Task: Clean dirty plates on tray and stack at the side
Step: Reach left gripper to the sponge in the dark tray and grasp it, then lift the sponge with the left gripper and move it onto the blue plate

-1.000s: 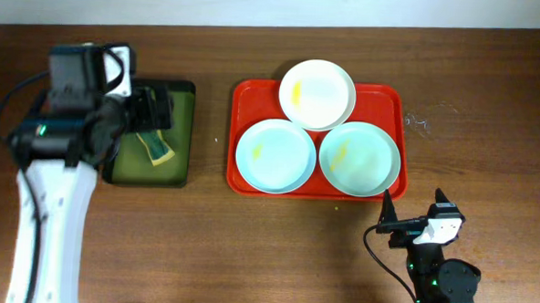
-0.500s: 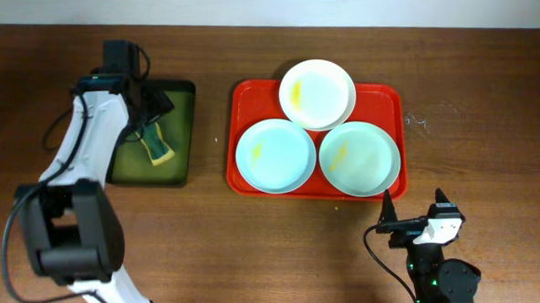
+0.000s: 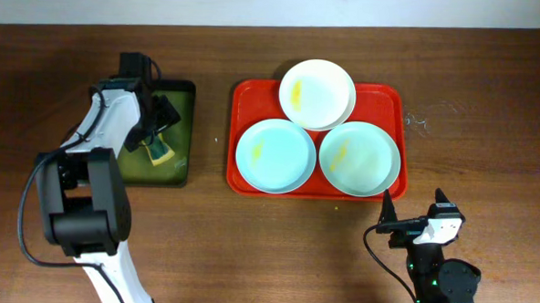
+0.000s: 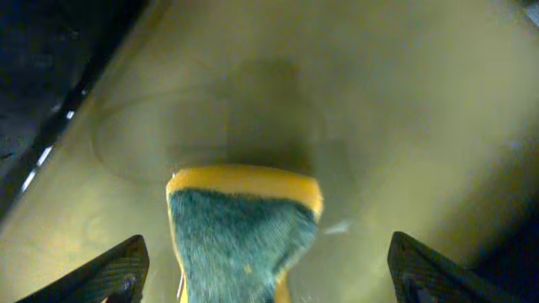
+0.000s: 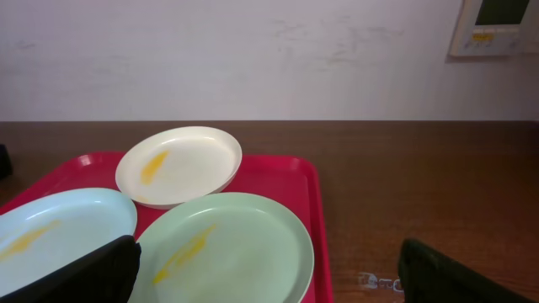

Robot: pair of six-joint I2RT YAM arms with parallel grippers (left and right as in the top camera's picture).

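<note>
Left arm (image 3: 105, 124): white shells, chunky black joints. Right arm (image 3: 440, 278): all black, white wrist block, tiny green LED.

Three yellow-smeared round plates (image 3: 317, 94) (image 3: 275, 156) (image 3: 359, 157) on a red rectangular plastic tray (image 3: 245, 96).
The white one at 12 o'clock overhangs the rim; the pale mint-blue ones sit at 7 and 5.

The left pincer (image 4: 268, 268) has swung down astride the sponge (image 4: 240, 227).
</note>
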